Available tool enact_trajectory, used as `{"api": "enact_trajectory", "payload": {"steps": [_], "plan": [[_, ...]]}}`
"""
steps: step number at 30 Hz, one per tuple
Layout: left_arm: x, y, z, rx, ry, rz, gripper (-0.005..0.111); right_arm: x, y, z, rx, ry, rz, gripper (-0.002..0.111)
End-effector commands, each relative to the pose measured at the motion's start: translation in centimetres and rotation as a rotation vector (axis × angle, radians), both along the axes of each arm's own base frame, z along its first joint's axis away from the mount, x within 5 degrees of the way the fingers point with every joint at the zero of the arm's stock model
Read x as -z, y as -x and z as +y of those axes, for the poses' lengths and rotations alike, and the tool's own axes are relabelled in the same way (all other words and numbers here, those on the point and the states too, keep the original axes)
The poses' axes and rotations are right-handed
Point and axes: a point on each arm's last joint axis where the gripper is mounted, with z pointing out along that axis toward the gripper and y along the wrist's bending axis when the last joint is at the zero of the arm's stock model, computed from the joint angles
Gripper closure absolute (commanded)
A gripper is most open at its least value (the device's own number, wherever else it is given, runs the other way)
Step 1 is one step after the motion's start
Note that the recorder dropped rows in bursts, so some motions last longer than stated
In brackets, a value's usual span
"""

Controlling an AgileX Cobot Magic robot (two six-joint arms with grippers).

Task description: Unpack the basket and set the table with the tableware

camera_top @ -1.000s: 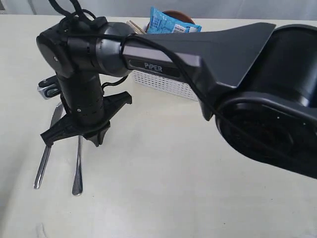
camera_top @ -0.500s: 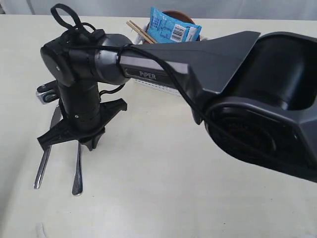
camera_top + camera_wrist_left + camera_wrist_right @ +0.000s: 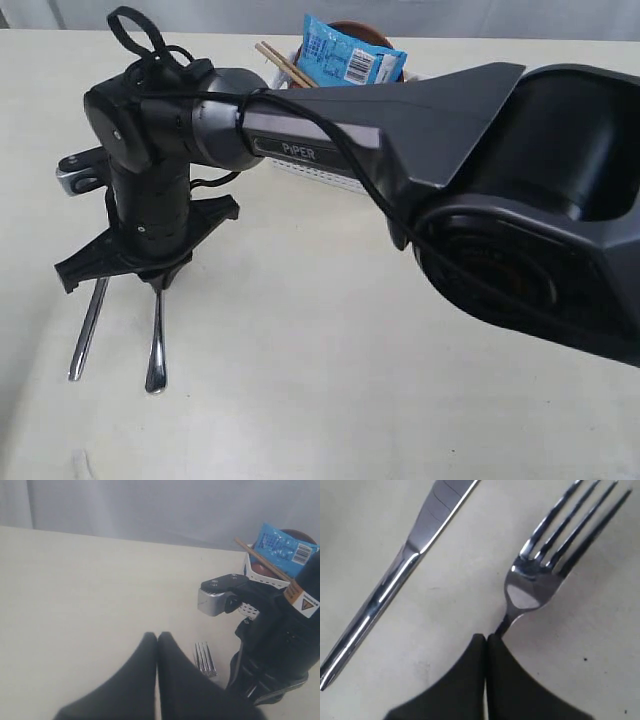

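Note:
A steel knife [image 3: 88, 325] and a steel fork [image 3: 156, 345] lie side by side on the cream table [image 3: 300, 380] at the left. My right gripper [image 3: 158, 280] points down just above the fork, shut and empty. In the right wrist view the gripper [image 3: 486, 637] is shut over the neck of the fork [image 3: 540, 575], with the knife [image 3: 405, 565] beside it. The white basket [image 3: 335, 172] stands behind the arm, holding chopsticks [image 3: 285, 62] and a brown plate [image 3: 360, 28]. My left gripper [image 3: 157, 637] is shut and empty, high above the table.
A blue snack packet [image 3: 345, 55] stands up out of the basket. The right arm's thick black body [image 3: 520, 200] spans the table from the right edge to the cutlery. In the left wrist view the basket [image 3: 265, 577] sits behind the right arm [image 3: 280, 650].
The right wrist has shifted left and sunk a little over the fork. Knife and fork have stayed where they lay.

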Motion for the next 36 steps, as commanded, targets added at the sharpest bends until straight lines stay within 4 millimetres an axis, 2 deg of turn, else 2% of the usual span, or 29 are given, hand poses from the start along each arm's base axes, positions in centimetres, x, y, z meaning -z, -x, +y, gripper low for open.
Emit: {"api": "enact_trajectory", "payload": {"steps": [1,16,23,25,30,36], "plan": [[0.0,0.0,0.0,-0.001,0.005,-0.01,0.107,0.0,-0.3,-0.1,-0.002,-0.006,-0.008,0.109],[0.0,0.0,0.0,-0.001,0.005,-0.01,0.107,0.7,-0.8,0.4,0.044,-0.051,-0.049,0.109],[0.0,0.0,0.0,-0.001,0.005,-0.01,0.107,-3.6,0.0,-0.4,-0.027,-0.048,-0.048,0.109],[0.0,0.0,0.0,-0.001,0.005,-0.01,0.107,-3.8,0.1,-1.0,-0.047,0.006,-0.038,0.109],[0.0,0.0,0.0,-0.001,0.005,-0.01,0.107,-2.2,0.9,-2.3,-0.095,0.137,0.009,0.109],[0.0,0.0,0.0,-0.001,0.005,-0.01,0.107,0.4,4.0,-2.7,-0.195,0.221,0.069,0.109]]}}
